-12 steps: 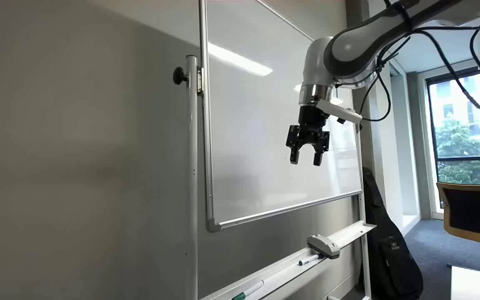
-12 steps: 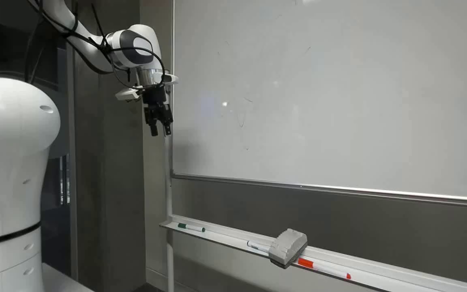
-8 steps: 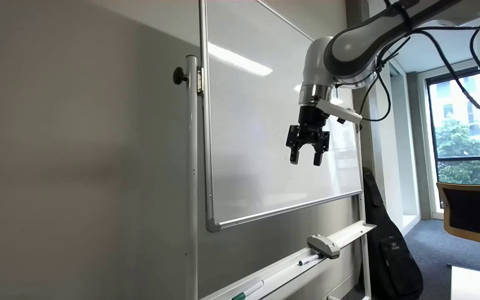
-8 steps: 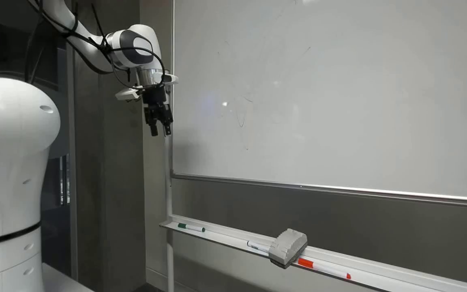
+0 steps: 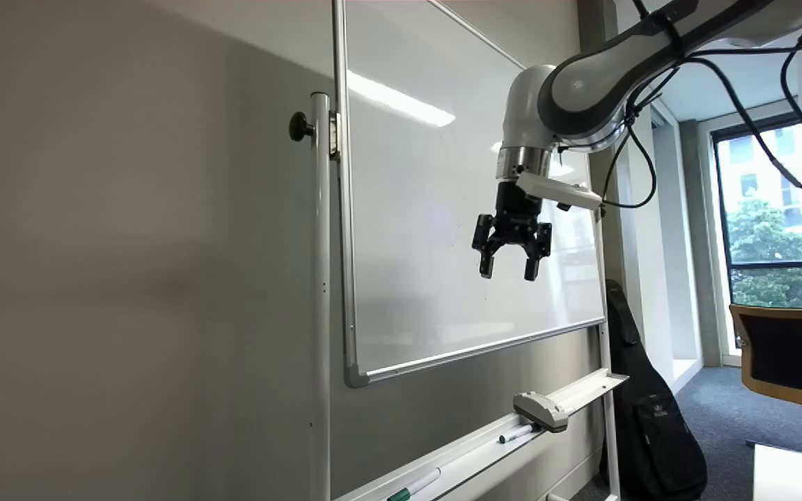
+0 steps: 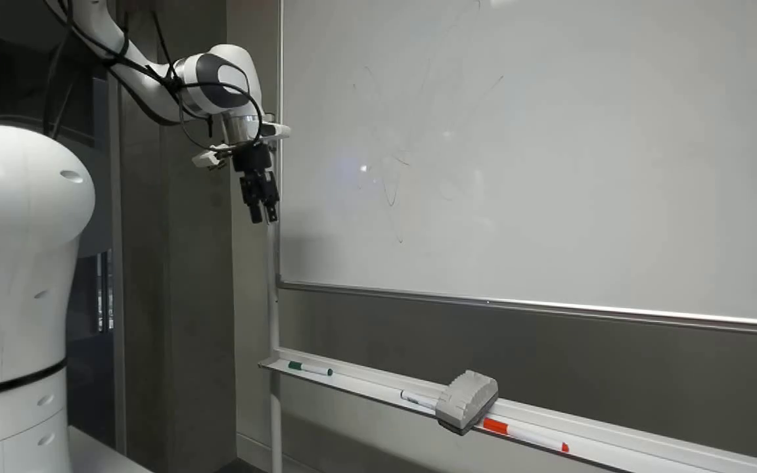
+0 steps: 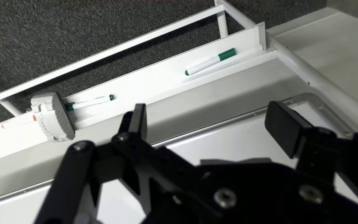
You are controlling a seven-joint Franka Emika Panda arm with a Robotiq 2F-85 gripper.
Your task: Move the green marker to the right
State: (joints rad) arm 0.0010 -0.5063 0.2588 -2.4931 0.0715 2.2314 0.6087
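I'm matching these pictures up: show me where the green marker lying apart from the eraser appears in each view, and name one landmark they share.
In an exterior view: green marker at the bottom edge, about midway across.
In an exterior view: green marker low, left of centre.
In the wrist view: green marker above and right of centre.
Shared landmark: the eraser, on the same tray in all three.
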